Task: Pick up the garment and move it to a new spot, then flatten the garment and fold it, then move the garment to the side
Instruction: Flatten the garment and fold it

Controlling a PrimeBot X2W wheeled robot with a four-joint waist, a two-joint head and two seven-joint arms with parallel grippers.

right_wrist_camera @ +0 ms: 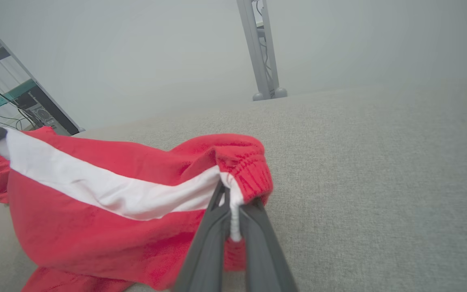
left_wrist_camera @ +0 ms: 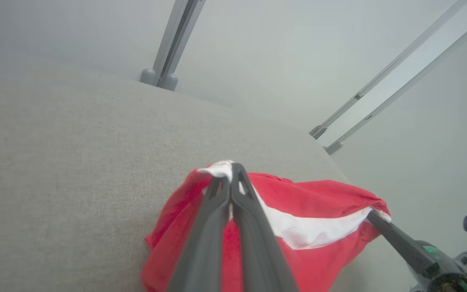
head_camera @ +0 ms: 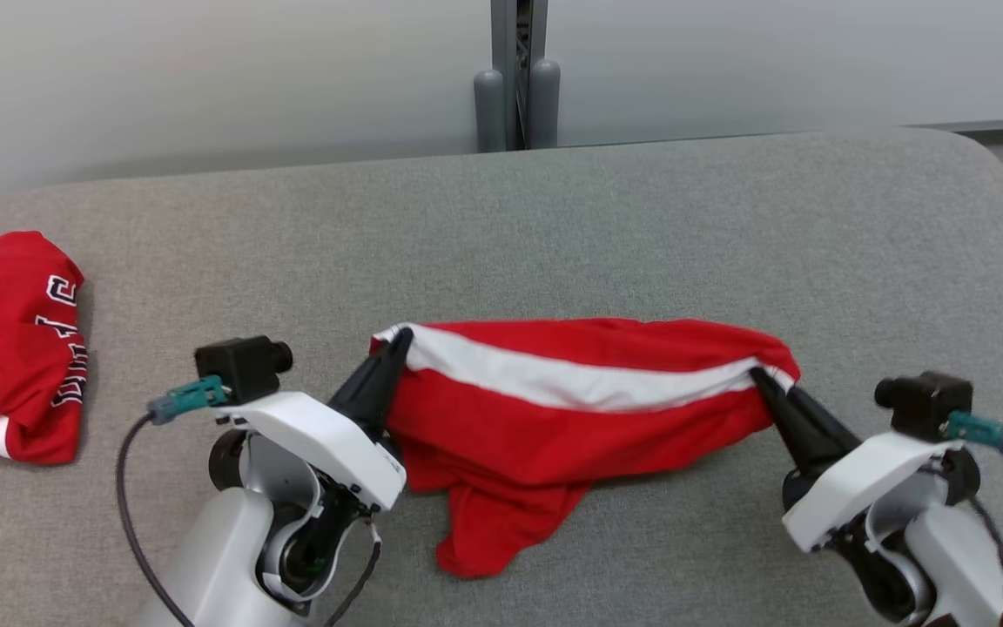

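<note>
L tool, R tool: closed

Bench: grey woven fabric covering, flat, with a rounded far-right corner. A red jersey lies on it at the far left, loosely bunched, showing white lettering and red-and-white striped trim. A pale grey wall stands behind the bench. A grey metal post with two rounded feet rises at its centre. The right wrist view records a shelf unit with dark cables at far left.
</note>
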